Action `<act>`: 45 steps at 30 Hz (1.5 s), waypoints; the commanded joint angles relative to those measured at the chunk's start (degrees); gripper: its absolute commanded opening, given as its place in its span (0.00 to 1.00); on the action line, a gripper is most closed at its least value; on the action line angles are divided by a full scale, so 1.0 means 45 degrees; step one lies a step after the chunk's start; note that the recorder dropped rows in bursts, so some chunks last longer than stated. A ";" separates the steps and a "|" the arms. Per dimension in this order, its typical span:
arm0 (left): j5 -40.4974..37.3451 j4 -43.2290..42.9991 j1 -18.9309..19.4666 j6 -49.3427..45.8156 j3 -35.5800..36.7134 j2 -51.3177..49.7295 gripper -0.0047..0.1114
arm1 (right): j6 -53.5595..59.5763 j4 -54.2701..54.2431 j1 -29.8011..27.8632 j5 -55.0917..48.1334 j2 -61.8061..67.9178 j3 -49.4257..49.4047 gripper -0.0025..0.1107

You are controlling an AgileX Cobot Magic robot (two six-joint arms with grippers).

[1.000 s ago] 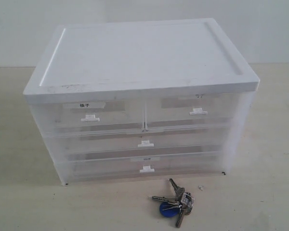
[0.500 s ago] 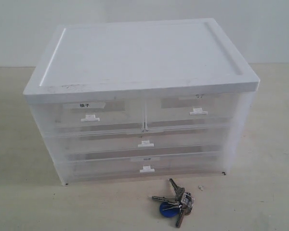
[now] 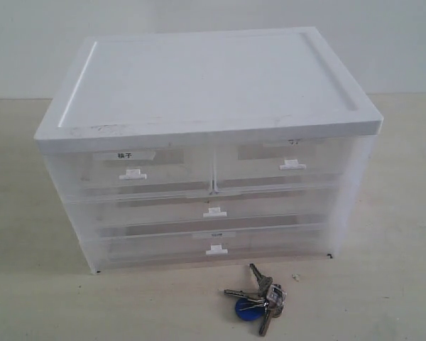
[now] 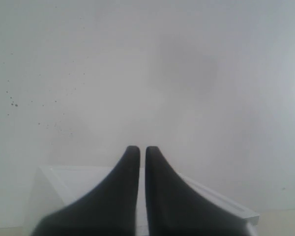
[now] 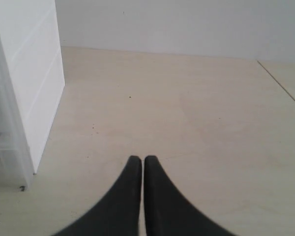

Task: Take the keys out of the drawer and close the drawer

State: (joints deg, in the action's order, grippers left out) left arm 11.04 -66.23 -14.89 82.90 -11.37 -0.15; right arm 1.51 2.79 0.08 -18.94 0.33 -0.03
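The keys, silver with a round blue fob, lie on the pale table in front of the white cabinet. The top-right half-width drawer, with its small white tab handle and faint label, sits pushed in flush with the others. Neither arm appears in the exterior view. In the left wrist view my left gripper is shut on nothing, above the cabinet's white top and facing the wall. In the right wrist view my right gripper is shut and empty over bare table, beside the cabinet's side.
The top-left half-width drawer has a black-lettered white label. Two full-width drawers sit below, all pushed in. A white wall stands behind the cabinet. A table seam runs off to one side in the right wrist view.
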 commanded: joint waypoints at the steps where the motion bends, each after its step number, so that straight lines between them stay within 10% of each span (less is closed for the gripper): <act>1: -0.0034 0.0105 -0.0065 -0.0058 -0.0010 0.0032 0.08 | -0.0003 0.0135 -0.0041 0.0012 -0.0073 0.0006 0.02; 20: -0.0064 -0.0125 -0.0065 -0.0783 -0.0010 0.0032 0.08 | -0.0013 0.0135 -0.0041 0.0012 -0.0073 0.0006 0.02; 32: -0.4149 1.6228 -0.0065 -1.8079 0.0070 0.0032 0.08 | -0.0034 0.0135 -0.0041 0.0012 -0.0073 0.0006 0.02; 45: -0.4204 1.4906 0.2511 -1.8314 0.2528 0.0032 0.08 | -0.0034 0.0135 -0.0041 0.0012 -0.0073 0.0006 0.02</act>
State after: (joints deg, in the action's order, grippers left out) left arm -9.90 4.26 -5.89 -2.77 -2.69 -0.15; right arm 1.30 2.79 0.08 -19.17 0.33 -0.03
